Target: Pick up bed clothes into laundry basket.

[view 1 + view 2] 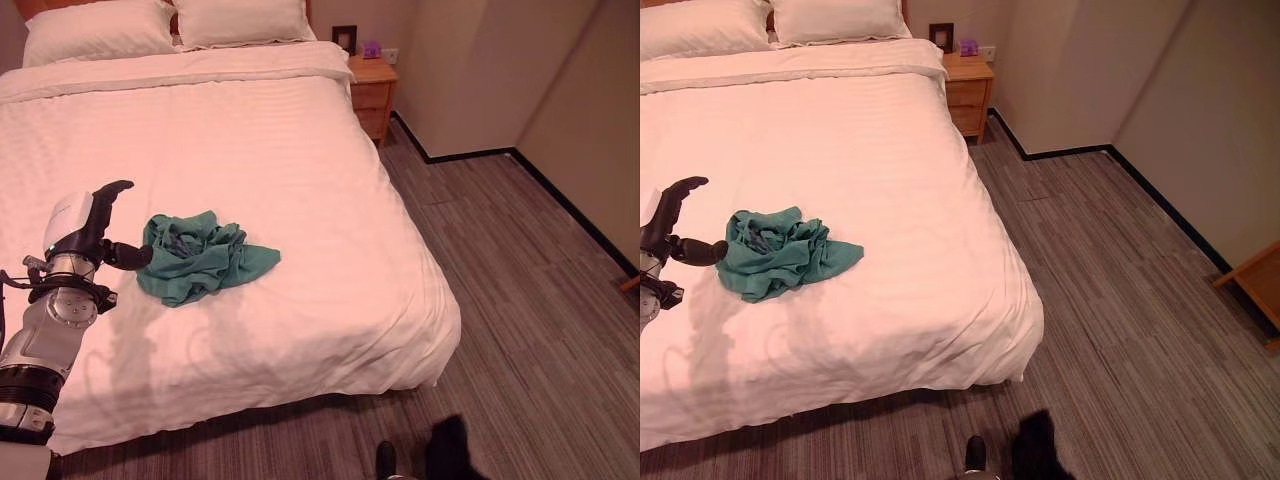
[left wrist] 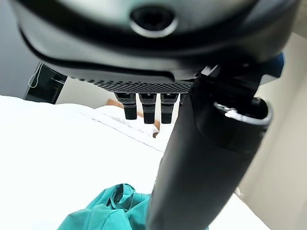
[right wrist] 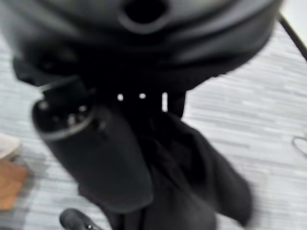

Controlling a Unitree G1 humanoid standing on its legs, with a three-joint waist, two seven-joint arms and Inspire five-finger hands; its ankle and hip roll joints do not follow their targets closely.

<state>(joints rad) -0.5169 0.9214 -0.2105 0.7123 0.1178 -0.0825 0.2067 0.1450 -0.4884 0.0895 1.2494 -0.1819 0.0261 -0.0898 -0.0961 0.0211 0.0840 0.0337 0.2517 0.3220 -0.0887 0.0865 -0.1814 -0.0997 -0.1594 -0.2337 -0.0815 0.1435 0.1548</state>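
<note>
The left hand has picked up nothing yet: fingers spread and empty, it hovers just beside the green clothes (image 1: 195,257) lying on the bed (image 1: 300,180).

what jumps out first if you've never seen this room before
A crumpled teal garment lies alone on the white bed, near its foot end. The robot's left hand hangs open just beside it, thumb pointing at the cloth. A wooden nightstand stands by the pillows in the far corner.
</note>
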